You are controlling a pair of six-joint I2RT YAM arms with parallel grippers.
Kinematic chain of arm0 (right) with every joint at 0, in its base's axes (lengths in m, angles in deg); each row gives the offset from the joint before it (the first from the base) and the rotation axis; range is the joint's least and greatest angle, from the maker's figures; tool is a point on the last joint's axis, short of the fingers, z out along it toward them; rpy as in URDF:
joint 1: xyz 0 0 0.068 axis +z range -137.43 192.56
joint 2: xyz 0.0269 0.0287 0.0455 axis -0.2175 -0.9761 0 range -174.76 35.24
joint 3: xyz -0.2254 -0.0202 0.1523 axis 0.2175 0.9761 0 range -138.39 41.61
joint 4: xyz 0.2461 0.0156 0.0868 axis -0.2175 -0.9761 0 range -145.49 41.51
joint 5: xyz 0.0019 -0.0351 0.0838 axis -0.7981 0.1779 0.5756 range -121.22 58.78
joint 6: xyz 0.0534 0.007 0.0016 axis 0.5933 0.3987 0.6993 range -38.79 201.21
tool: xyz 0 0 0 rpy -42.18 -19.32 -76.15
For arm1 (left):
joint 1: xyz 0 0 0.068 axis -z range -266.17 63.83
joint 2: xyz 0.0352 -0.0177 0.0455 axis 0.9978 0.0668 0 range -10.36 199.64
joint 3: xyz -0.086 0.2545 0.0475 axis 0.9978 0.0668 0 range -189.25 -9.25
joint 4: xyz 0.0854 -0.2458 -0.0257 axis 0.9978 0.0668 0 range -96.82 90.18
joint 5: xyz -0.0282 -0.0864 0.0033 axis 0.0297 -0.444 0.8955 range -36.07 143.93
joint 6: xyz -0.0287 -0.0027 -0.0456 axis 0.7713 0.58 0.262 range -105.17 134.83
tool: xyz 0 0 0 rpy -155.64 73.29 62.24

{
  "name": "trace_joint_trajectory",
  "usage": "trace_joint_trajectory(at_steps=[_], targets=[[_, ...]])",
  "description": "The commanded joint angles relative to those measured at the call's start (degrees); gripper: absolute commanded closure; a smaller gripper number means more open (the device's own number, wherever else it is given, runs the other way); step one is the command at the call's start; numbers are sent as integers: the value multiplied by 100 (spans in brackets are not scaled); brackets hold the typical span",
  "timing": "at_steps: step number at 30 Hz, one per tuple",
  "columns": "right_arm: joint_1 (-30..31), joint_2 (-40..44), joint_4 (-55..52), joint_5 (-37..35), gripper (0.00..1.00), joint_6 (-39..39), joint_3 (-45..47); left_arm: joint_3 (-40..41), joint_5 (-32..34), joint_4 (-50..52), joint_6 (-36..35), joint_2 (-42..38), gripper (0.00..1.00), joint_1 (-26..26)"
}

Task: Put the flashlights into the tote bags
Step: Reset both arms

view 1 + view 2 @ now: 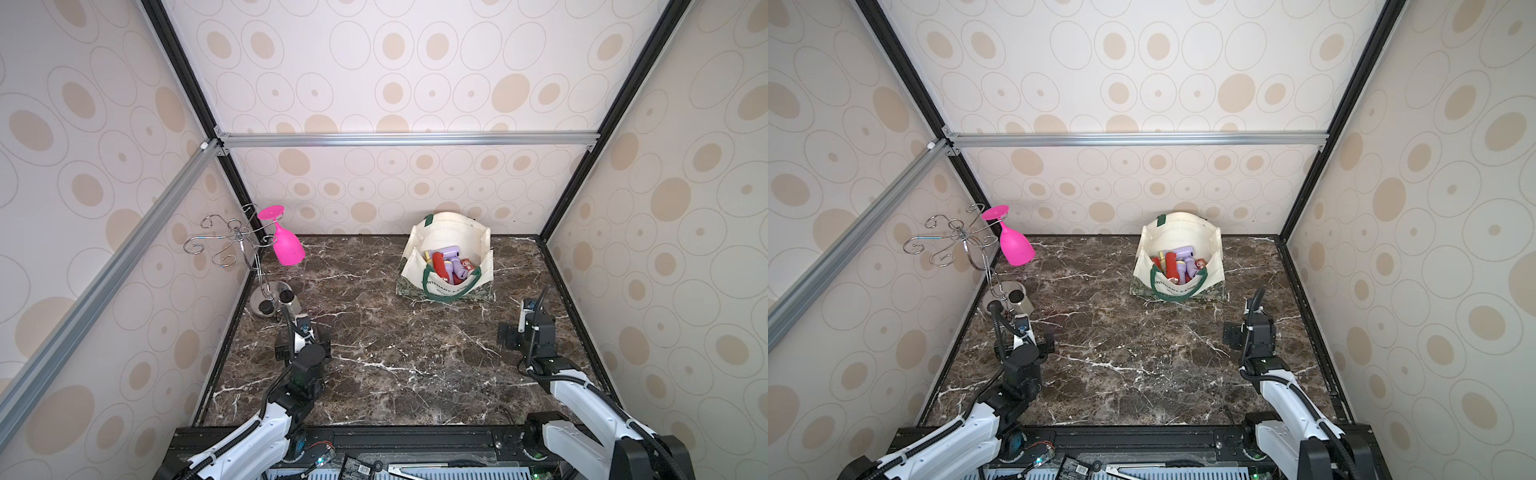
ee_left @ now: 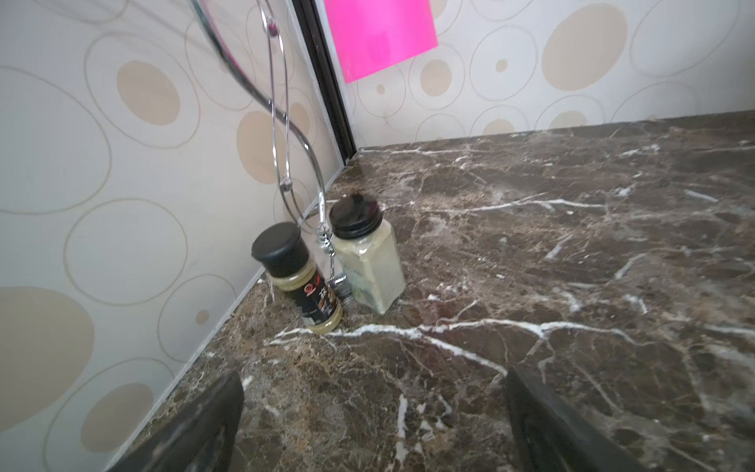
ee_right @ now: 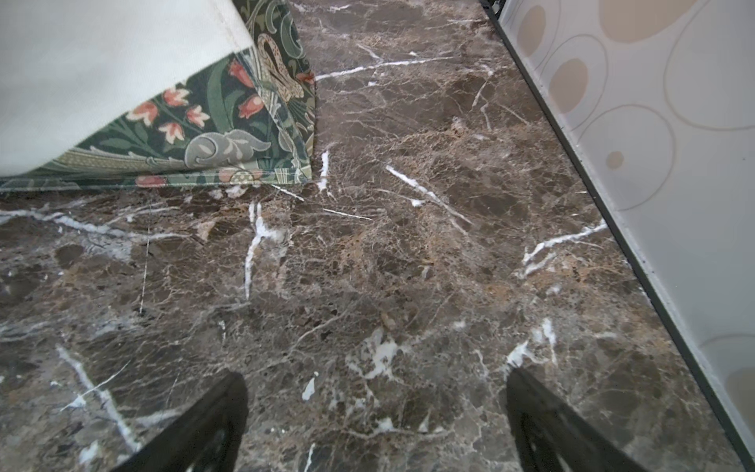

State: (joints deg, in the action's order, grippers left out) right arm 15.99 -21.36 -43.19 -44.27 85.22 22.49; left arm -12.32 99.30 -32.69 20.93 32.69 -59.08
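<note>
The flashlights (image 1: 446, 266), red and lilac ones with some yellow showing, lie heaped together inside the tote bag (image 1: 440, 237), which stands open a little right of the middle of the marble tabletop (image 1: 395, 353) in both top views, close to the back wall. The bag is cream canvas with dark green handles, green lettering on its near face and a green floral band along the bottom; one handle droops over the near side. The right gripper (image 3: 376, 380) hovers low over bare marble just beside the bag's near right corner, apart from it, with its jaws spread wide and nothing between them. The left gripper (image 2: 374, 392) is well apart from the bag, on the left side of the table, likewise spread wide and empty, facing the far left corner. There two black-capped spice jars (image 2: 298, 278) stand at the base of a chrome wire rack (image 1: 237, 237), and a pink plastic goblet (image 1: 286, 247) hangs upside down from one of its arms.
</note>
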Motion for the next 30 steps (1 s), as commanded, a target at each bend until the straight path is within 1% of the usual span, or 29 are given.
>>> trace_joint_trajectory(at_steps=[1,4,7,9,12,14,17,18,20,23,27,29,30], targets=[[-42,-145,426,134,0,-134,-30,14,-158,-664,-288,32,0,-201],[-99,-274,613,237,0,-162,-47,26,-240,-1193,-527,377,0,-389],[-245,-408,954,479,0,-101,-22,43,-642,-1834,-678,799,0,-583],[-254,-559,1201,478,0,-70,-29,43,-936,-2307,-771,1115,0,-690],[-254,-815,1275,512,0,-90,-167,-24,-1250,-2976,-882,1675,0,-891],[-255,-818,1505,650,0,-85,-87,-170,-1441,-3240,-942,2088,0,-1015],[-254,-848,2292,614,0,15,168,-432,-1563,-3371,-980,2588,0,-1126],[-255,-944,2432,578,0,-21,152,-501,-1612,-3412,-996,2710,0,-1158],[-254,-1266,2633,486,0,-59,10,-536,-1751,-3836,-1051,2990,0,-1203],[-256,-1683,3157,761,0,-136,-76,-747,-1987,-4161,-1067,3433,0,-1324],[-256,-2316,3695,772,0,-183,-256,-1051,-2445,-4610,-1277,4126,0,-1497],[-254,-2626,4049,758,0,-208,-244,-1149,-2412,-4769,-1266,4421,0,-1588],[-261,-2682,4142,759,0,-212,-204,-1194,-2364,-4674,-1165,4419,0,-1630]])
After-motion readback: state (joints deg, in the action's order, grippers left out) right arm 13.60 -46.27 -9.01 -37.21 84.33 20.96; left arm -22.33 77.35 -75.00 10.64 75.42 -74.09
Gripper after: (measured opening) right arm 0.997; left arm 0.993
